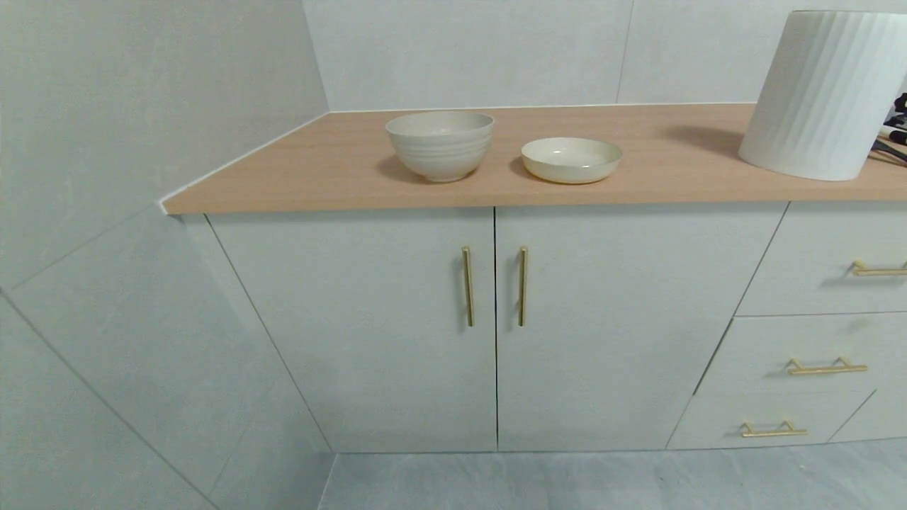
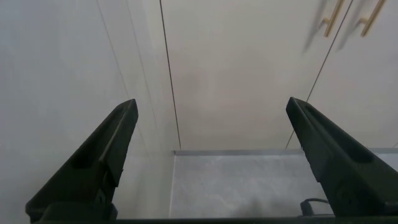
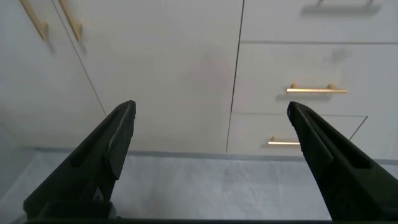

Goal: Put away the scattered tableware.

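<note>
Two pieces of tableware sit on the wooden countertop (image 1: 659, 142). You have a deep bowl (image 1: 440, 144) nearer the wall corner and a shallow bowl (image 1: 571, 159) just beside it, not touching. Your left gripper (image 2: 211, 109) is spread wide and holds nothing, low before the left cabinet door (image 2: 236, 68) near the floor (image 2: 236, 180). Your right gripper (image 3: 211, 111) — likewise wide open and empty — faces the drawers (image 3: 311, 68). Both bowls lie well above the grippers.

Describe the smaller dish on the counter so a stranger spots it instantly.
On the wooden counter above the double doors stand two pale vessels. The dish is the right one, beside the bowl. It is shallow and smooth; the bowl is deep and ribbed.
</note>
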Available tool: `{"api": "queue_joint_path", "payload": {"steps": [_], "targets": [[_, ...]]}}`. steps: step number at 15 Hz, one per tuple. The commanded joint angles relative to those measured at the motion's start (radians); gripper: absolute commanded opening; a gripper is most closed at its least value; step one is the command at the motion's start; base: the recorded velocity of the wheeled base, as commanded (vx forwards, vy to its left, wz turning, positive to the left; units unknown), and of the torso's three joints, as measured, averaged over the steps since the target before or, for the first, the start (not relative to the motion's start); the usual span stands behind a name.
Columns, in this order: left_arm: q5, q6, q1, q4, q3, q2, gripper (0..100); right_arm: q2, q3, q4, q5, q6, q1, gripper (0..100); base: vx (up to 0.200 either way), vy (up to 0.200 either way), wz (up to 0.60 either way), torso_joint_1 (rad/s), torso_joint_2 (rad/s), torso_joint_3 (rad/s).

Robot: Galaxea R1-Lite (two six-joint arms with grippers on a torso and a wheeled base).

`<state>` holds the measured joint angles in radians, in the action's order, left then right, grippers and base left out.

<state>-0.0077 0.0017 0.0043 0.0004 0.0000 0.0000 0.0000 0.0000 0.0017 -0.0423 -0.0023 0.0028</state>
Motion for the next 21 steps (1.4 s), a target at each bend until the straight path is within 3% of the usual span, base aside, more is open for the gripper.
{"api": "queue_joint_path", "payload": {"steps": [1, 12, 14, 16, 18, 21], "targets": [[0.000, 0.000, 0.000, -0.002, 0.000, 0.000, 100, 0.000, 0.000, 0.000, -0.001, -0.001, 0.000, 100, 0.000, 0.000, 0.00, -0.066, 0.30, 0.198], [0.000, 0.000, 0.000, 0.000, 0.000, 0.000, 100, 0.000, 0.000, 0.000, 0.004, -0.031, 0.000, 100, 0.000, 0.000, 0.00, -0.007, 0.03, 0.019], [0.000, 0.000, 0.000, 0.000, 0.000, 0.000, 100, 0.000, -0.060, -0.095, 0.009, -0.013, 0.000, 100, 0.000, 0.000, 0.00, 0.000, 0.00, 0.000], [0.000, 0.000, 0.000, 0.000, 0.000, 0.000, 100, 0.006, -0.084, -0.097, -0.040, 0.042, 0.000, 100, 0.000, 0.000, 0.00, 0.000, 0.00, 0.000], [0.000, 0.000, 0.000, 0.000, 0.000, 0.000, 100, 0.026, -0.110, 0.020, -0.148, 0.041, 0.000, 100, 0.000, 0.000, 0.00, 0.000, 0.00, 0.000], [0.000, 0.000, 0.000, 0.000, 0.000, 0.000, 100, 0.221, -0.202, 0.064, -0.275, 0.042, 0.008, 100, 0.000, 0.000, 0.00, 0.000, 0.00, 0.000]]}}
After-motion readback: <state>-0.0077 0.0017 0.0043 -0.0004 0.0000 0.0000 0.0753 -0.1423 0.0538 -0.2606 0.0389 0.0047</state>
